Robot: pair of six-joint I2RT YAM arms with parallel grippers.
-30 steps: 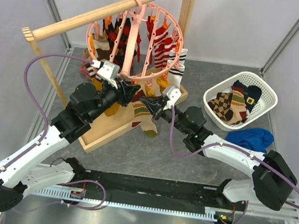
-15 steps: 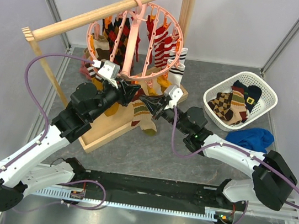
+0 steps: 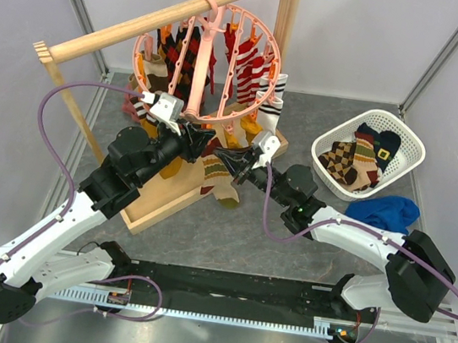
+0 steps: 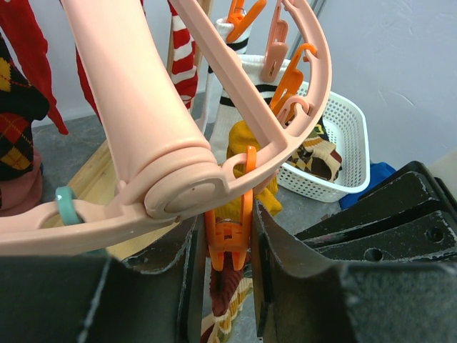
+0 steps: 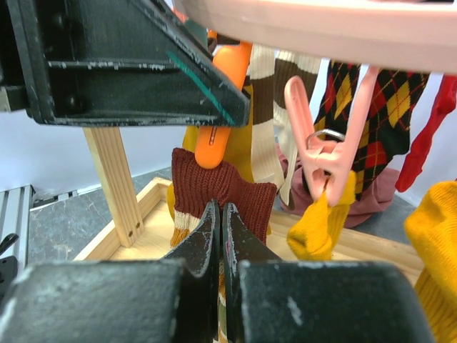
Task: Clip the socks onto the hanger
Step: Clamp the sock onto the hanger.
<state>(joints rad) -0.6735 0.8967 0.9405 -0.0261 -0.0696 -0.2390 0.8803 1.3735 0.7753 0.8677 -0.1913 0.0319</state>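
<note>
Sock (image 5: 246,200) with brown cuff, pinched tight between fully closed fingers of right gripper (image 5: 220,214), held just under orange clip (image 4: 227,250) at 6 o'clock of hanger (image 4: 143,107), probably so that cuff can go into clip mouth. Left gripper (image 4: 225,218) narrow, pressing this clip from both sides, seemingly to open it. Impossible to tell if clip mouth really stands open, being hidden behind black fingers. Foot of sock cut off below; contact between cuff and clip hard to judge.

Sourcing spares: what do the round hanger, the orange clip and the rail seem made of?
Hanger: pink plastic, smooth with a soft sheen, moulded edges. Orange clip: likely plastic too, glossy. Rail: pale wood, apparently unvarnished, grain faintly visible.
</note>
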